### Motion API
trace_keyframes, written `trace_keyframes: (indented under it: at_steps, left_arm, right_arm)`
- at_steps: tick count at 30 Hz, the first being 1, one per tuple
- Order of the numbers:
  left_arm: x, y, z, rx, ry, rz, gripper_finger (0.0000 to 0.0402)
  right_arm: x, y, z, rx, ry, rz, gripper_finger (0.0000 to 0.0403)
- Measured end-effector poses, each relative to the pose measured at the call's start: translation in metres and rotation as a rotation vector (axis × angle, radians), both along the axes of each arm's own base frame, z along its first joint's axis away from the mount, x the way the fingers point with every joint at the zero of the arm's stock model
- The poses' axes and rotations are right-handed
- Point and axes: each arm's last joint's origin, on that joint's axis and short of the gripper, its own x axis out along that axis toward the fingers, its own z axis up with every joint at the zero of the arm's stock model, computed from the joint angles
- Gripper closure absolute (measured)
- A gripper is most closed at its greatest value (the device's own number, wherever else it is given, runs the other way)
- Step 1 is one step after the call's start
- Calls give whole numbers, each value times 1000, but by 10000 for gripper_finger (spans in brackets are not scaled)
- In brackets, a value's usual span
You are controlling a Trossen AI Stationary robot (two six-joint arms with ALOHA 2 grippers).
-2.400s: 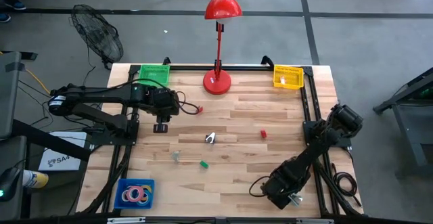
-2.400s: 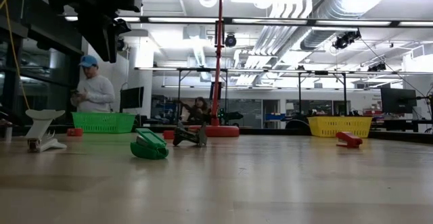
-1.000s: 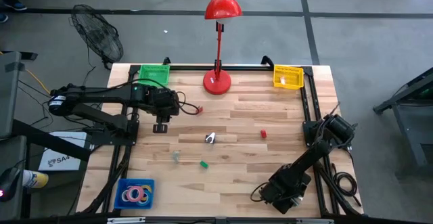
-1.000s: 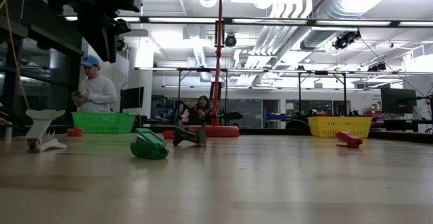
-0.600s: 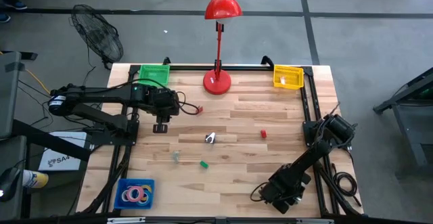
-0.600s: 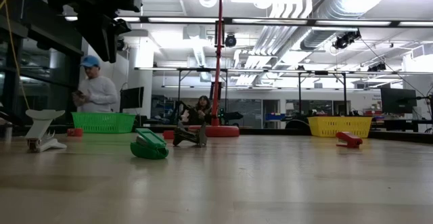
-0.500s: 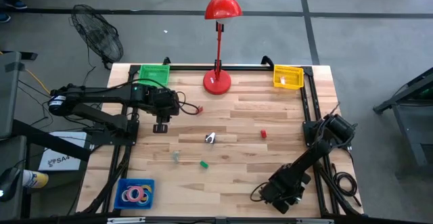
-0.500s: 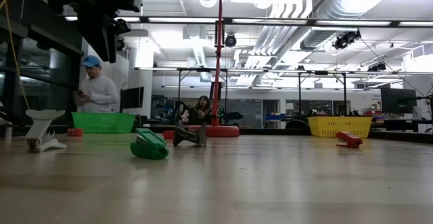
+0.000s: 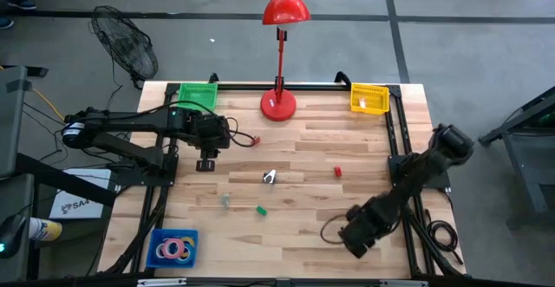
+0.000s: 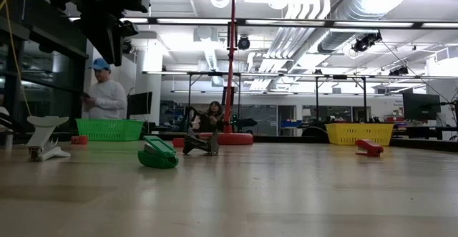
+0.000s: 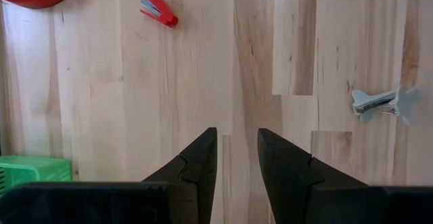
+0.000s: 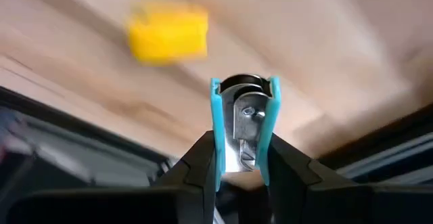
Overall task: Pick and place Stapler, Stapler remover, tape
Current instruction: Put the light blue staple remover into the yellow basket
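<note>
A pale wooden desk (image 9: 303, 148) is carrying scattered office items. A teal staple remover (image 12: 242, 126) is sitting clamped between the right gripper (image 12: 240, 158)'s fingers, with the yellow basket (image 12: 168, 31) ahead; it should travel level, grip firm. The left gripper (image 11: 237, 158) is hovering, fingers narrowly parted, empty, red stapler (image 11: 159, 10) well ahead.

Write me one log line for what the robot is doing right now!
right tool: shut on teal staple remover, near table's front right | left tool: open, empty, above bare wood | tape rolls: in blue bin
</note>
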Motion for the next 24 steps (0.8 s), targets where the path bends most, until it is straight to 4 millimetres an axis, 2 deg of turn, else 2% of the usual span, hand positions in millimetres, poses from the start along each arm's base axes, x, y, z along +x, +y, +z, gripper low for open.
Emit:
trace_keyframes:
  at_steps: [6, 11, 16, 20, 24]
  left_arm:
    - [1, 0, 0, -20, -11, 20, 298]
    - [2, 0, 0, -34, -25, 58, 298]
    - [4, 0, 1, -32, -52, 59, 298]
    - [6, 0, 2, -29, -73, 61, 298]
    - [8, 1, 3, 7, -91, 64, 298]
  right_arm:
    - [-1, -41, 38, -165, -200, -102, 318]
    - [-2, -85, 61, -330, -309, -147, 318]
    - [4, -139, 71, -466, -346, -144, 318]
    - [10, -189, 72, -481, -325, -125, 318]
    - [5, -244, 71, -490, -292, -160, 318]
